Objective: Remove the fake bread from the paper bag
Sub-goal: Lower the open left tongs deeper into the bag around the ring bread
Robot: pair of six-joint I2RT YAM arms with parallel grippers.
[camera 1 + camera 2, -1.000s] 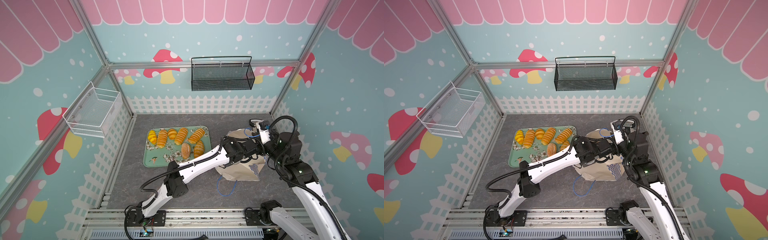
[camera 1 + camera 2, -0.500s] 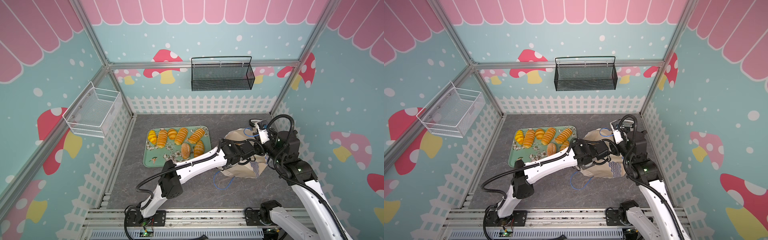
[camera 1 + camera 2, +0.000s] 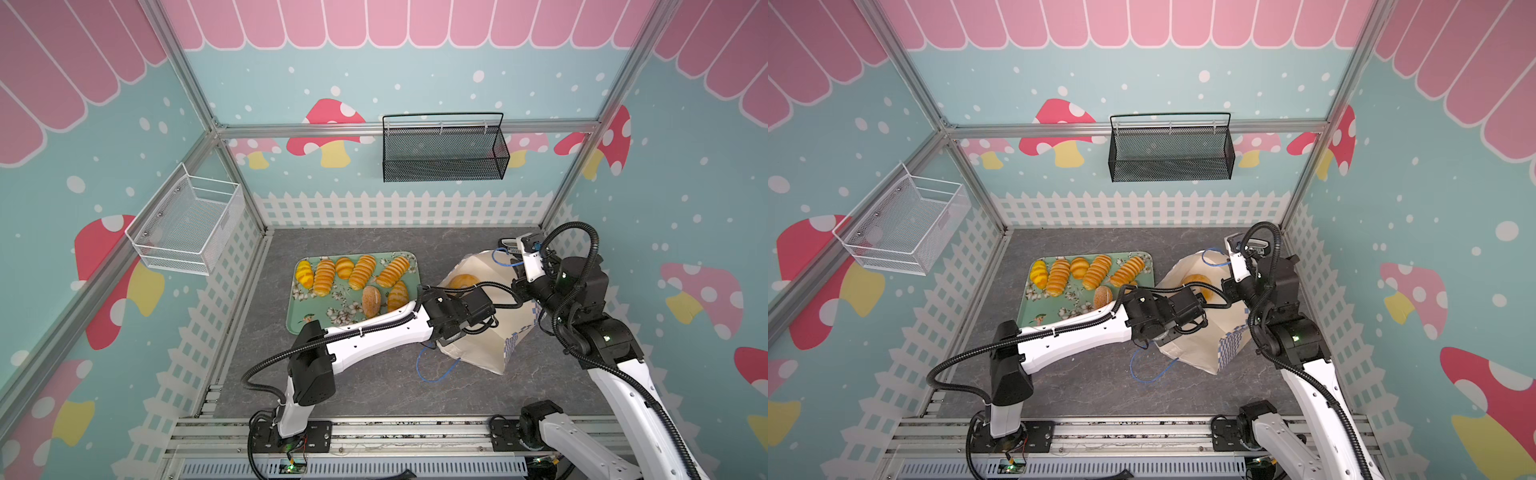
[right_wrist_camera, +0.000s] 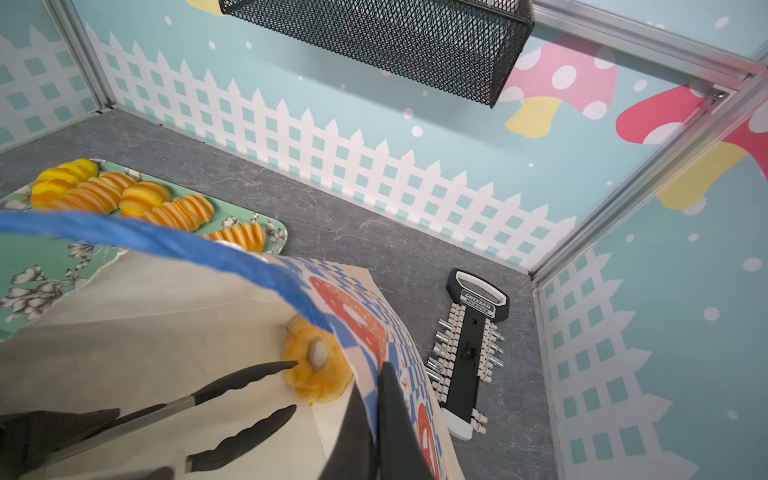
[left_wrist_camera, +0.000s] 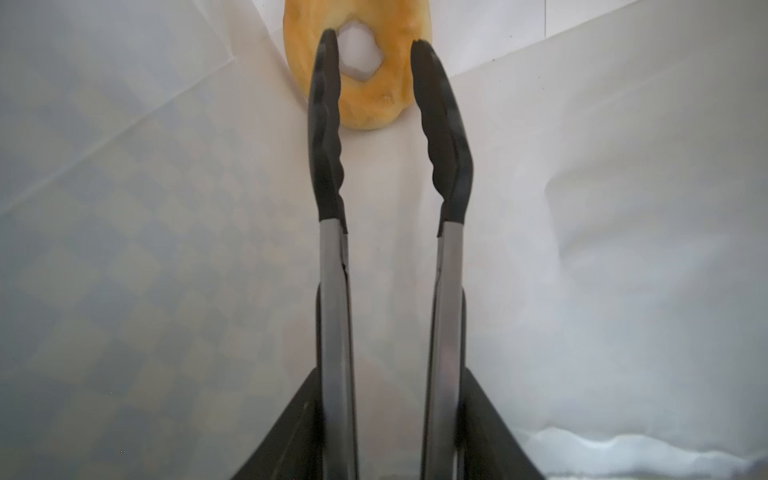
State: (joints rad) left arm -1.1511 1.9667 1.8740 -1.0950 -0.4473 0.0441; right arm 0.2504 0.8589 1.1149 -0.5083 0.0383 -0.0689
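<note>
The paper bag point(image 3: 478, 349) point(image 3: 1192, 345) lies tilted on the grey floor with its mouth up. A ring bagel of fake bread point(image 5: 365, 95) point(image 4: 316, 374) point(image 3: 463, 281) sits inside it. My left gripper point(image 5: 388, 415) point(image 3: 478, 307) holds black-tipped tongs point(image 5: 328, 124) that reach into the bag. The tong tips stand apart at the bagel, one tip at its hole. My right gripper point(image 4: 376, 415) point(image 3: 523, 268) is shut on the bag's checkered rim. Several more fake bread loaves point(image 3: 361, 272) lie on the green tray point(image 3: 307, 316).
A socket holder point(image 4: 469, 345) lies on the floor beyond the bag, near the right wall. The bag's blue cord handle point(image 3: 432, 370) trails on the floor in front. A black mesh basket point(image 3: 442, 153) hangs on the back wall. A white wire basket point(image 3: 187, 224) hangs on the left wall.
The left arm's elbow has swung left and the tongs have shifted slightly inside the bag. The bag has tipped, so its mouth shows the bagel from above. The right gripper keeps its hold on the rim.
</note>
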